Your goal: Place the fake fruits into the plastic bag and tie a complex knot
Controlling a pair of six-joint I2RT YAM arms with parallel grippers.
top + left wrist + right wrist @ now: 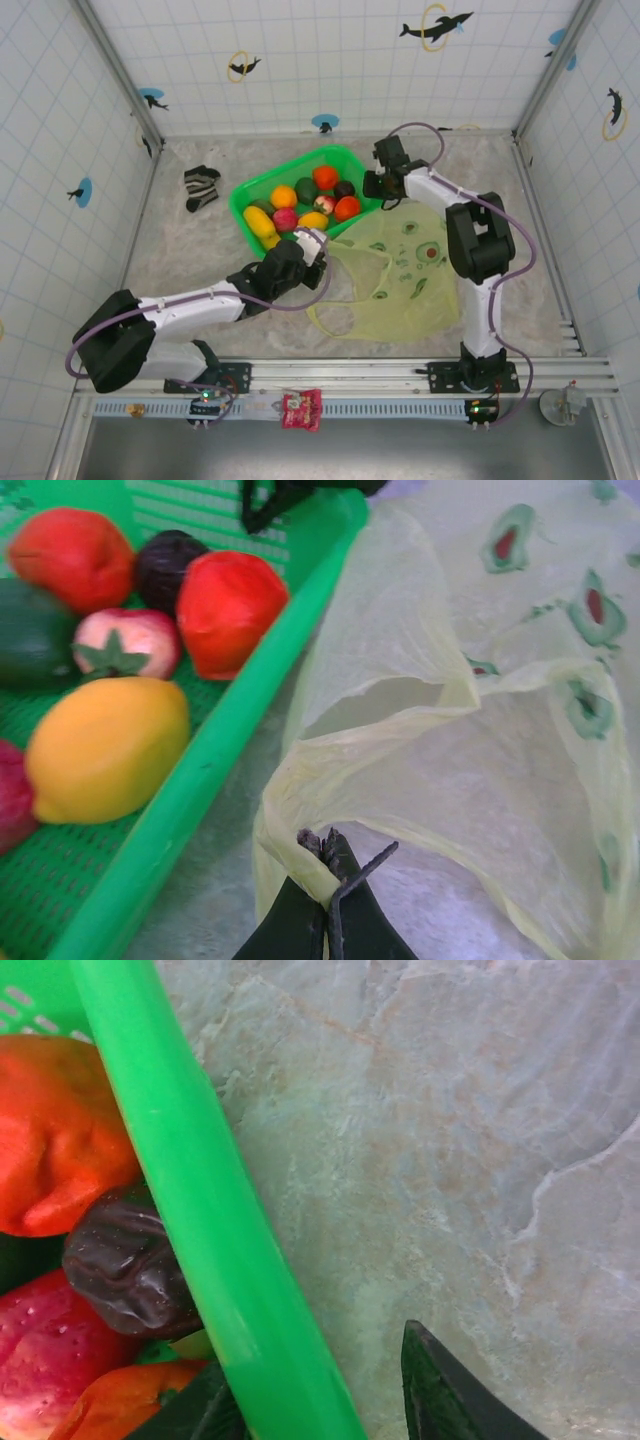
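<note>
Plastic fake fruits (pixel 284 196) sit heaped in the green basket (pixel 283 167), none visibly in the plastic bag (pixel 410 270) lying flat just beside it. Left gripper (pixel 325 865) is pinched tight on the bag's rim; right gripper (pixel 312 1360) stands spread astride the basket wall. Closing there could seize the basket, not fruit, and drag it.
</note>
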